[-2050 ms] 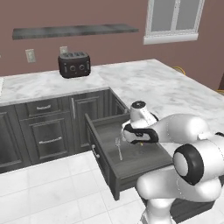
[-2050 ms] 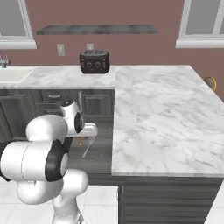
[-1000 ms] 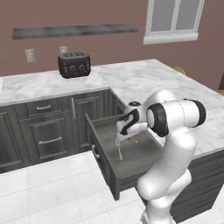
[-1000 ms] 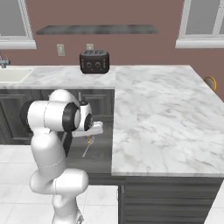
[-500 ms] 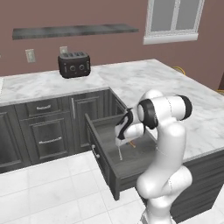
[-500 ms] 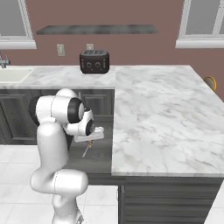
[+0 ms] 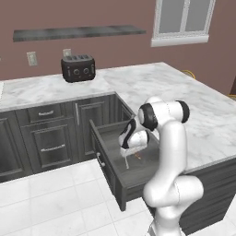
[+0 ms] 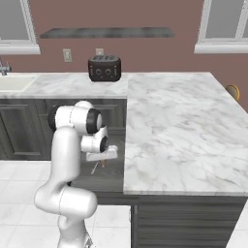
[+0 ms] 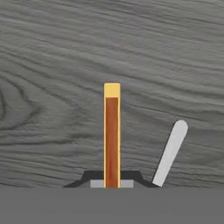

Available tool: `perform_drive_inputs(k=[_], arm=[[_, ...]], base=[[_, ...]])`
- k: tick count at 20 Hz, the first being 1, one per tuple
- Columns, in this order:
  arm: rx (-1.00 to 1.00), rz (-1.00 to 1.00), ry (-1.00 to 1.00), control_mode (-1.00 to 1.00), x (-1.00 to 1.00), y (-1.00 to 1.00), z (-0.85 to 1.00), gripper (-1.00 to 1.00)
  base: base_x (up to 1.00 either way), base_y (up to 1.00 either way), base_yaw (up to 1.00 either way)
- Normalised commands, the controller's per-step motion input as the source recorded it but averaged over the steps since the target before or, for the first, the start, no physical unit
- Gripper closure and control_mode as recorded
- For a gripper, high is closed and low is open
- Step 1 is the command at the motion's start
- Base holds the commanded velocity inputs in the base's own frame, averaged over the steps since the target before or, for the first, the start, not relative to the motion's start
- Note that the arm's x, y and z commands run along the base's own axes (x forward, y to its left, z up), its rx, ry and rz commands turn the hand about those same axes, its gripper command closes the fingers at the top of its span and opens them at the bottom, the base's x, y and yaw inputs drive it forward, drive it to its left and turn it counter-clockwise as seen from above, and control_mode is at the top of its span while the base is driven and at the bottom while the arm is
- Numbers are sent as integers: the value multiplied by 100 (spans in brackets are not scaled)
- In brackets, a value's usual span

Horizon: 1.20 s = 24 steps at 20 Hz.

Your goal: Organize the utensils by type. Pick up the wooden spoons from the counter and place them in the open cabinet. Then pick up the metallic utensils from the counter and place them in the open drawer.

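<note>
Lined up between the 2 open jaws of the gripper (image 9: 112, 183): the gold spoon (image 9: 112, 131), long axis running straight ahead across the drawer (image 9: 52, 65) floor. Just beside it, a silver fork (image 9: 170, 153) handle lying on that floor. Seen from the base: gripper (image 7: 125, 146) hanging inside the open drawer (image 7: 108, 173), below the counter (image 7: 184, 101) edge.
</note>
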Motion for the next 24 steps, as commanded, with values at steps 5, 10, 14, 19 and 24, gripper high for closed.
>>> perform_drive_inputs(k=[5,10,14,19,24], arm=[[0,0,14,-100,51,0,-52,100],[0,0,14,-100,25,2,-59,100],[-4,0,4,-100,-3,34,-44,-100],[-6,0,0,-100,-43,52,-19,-100],[-3,-2,-3,-100,-36,28,1,-100]], base=[[0,0,0],[0,0,0],[0,0,0],[0,0,0],[0,0,0]])
